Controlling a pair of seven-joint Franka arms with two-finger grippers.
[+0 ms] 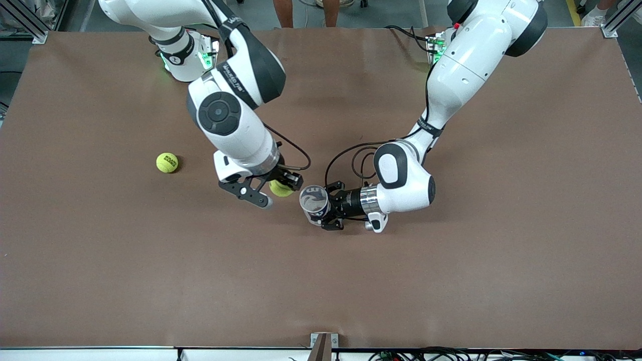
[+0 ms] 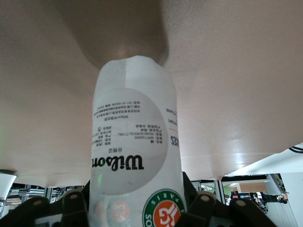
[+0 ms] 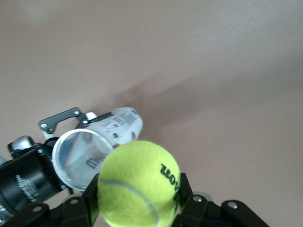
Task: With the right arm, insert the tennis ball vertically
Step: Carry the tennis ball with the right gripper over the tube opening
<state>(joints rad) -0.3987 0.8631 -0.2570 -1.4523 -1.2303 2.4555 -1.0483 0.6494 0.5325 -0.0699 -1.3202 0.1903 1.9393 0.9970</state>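
The right gripper (image 1: 281,186) clamps a fuzzy yellow tennis ball (image 3: 138,184) beside the clear plastic can (image 1: 314,201) gripped upright by the left gripper (image 1: 328,206).

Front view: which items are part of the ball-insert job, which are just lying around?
In the job:
- tennis ball clamped in right gripper
- clear ball can, upright, open mouth up, held by left gripper

Lying about:
- second tennis ball on the table, toward the right arm's end

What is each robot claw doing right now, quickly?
Right gripper: shut on a tennis ball, beside the can's mouth.
Left gripper: shut on a clear Wilson ball can, held upright.
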